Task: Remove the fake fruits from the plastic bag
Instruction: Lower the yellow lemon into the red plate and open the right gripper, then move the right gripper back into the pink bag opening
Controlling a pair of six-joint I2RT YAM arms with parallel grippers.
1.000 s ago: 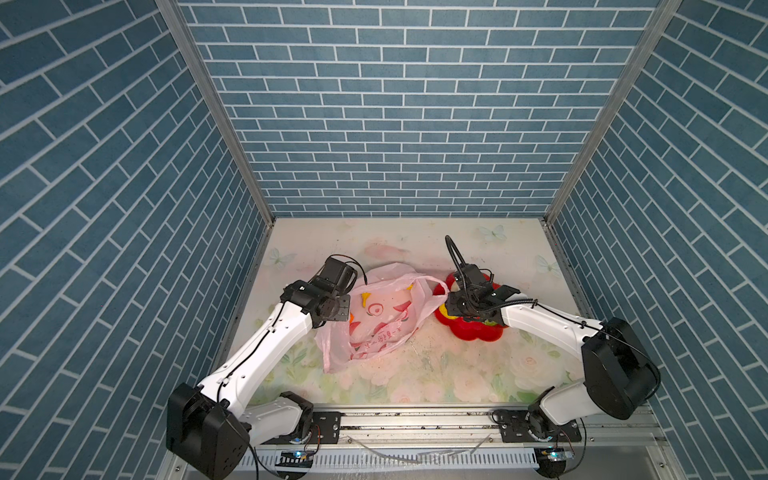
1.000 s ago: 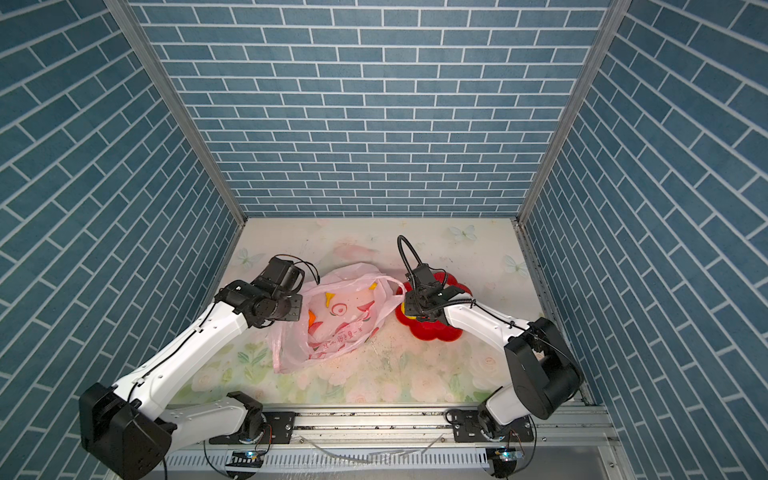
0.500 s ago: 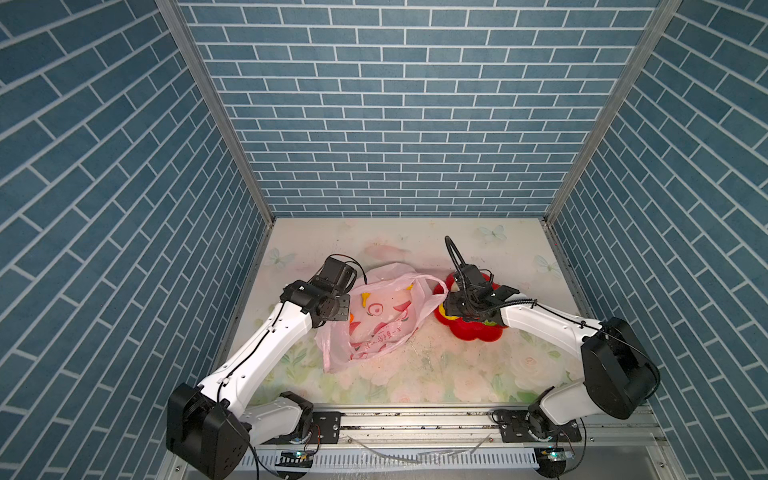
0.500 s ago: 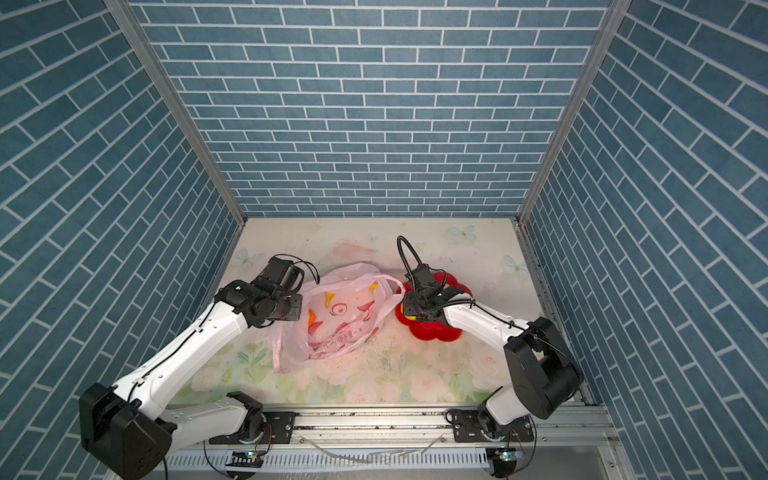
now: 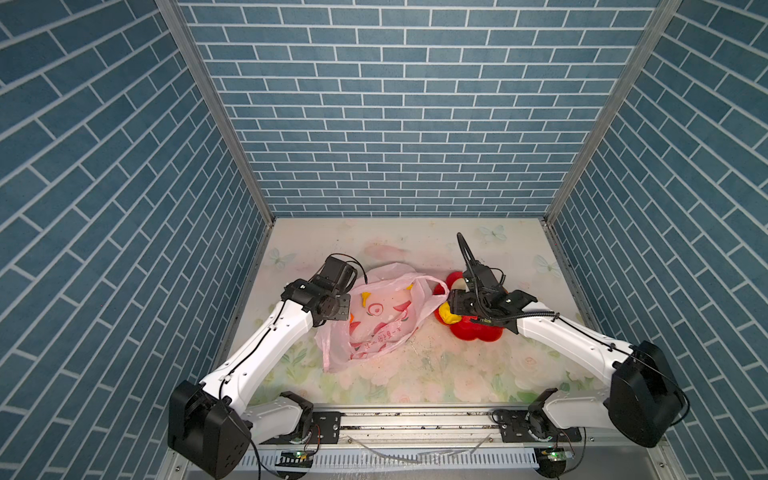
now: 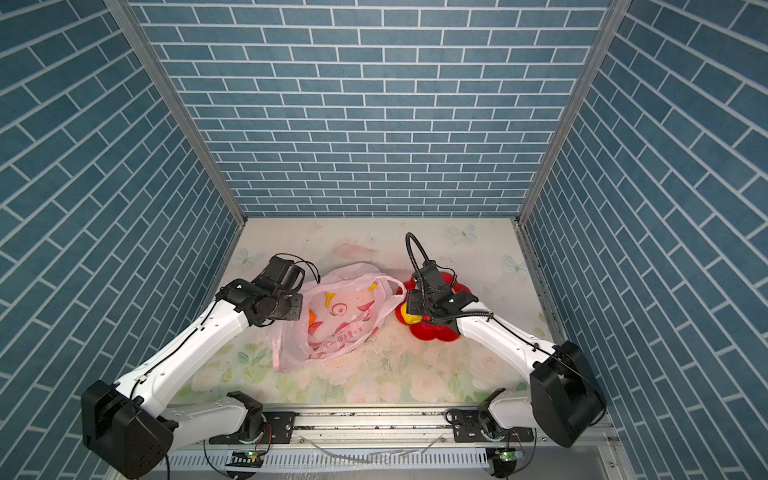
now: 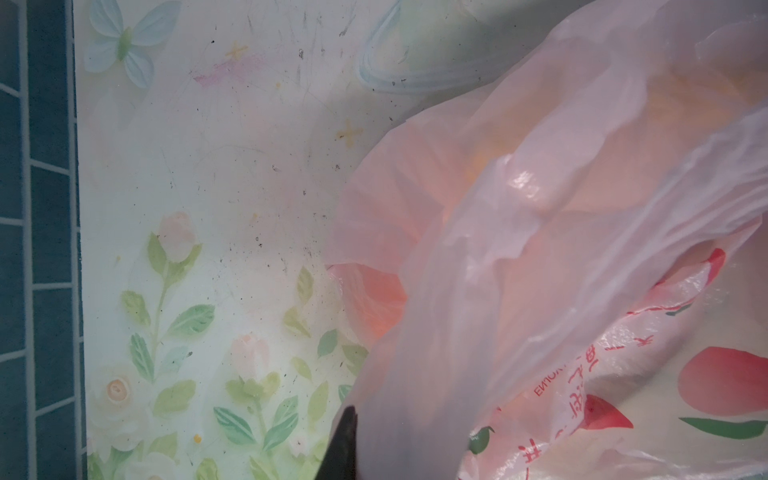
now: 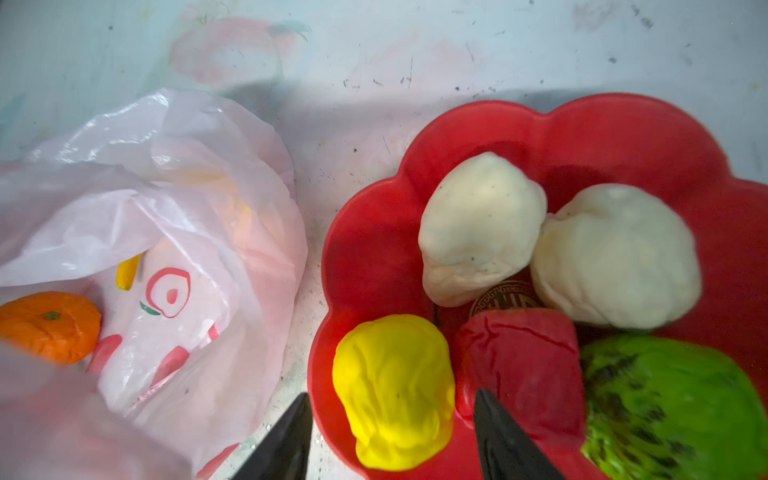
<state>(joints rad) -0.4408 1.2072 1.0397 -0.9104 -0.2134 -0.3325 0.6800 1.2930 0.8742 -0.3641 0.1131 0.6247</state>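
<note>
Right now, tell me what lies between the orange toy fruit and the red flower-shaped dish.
Right wrist view: crumpled printed plastic of the translucent pink bag, then a narrow bare strip of scuffed tabletop.

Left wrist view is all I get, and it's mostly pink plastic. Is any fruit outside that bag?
Observer: Yes. The right wrist view shows five in a red dish: two cream fruits, a yellow fruit, a red fruit and a green fruit.
Operator: Anything left inside?
Observer: An orange fruit lies in the plastic bag's open mouth.
Operator: And the other claw?
Observer: The right gripper hangs open over the dish, its fingers either side of the yellow fruit.
</note>
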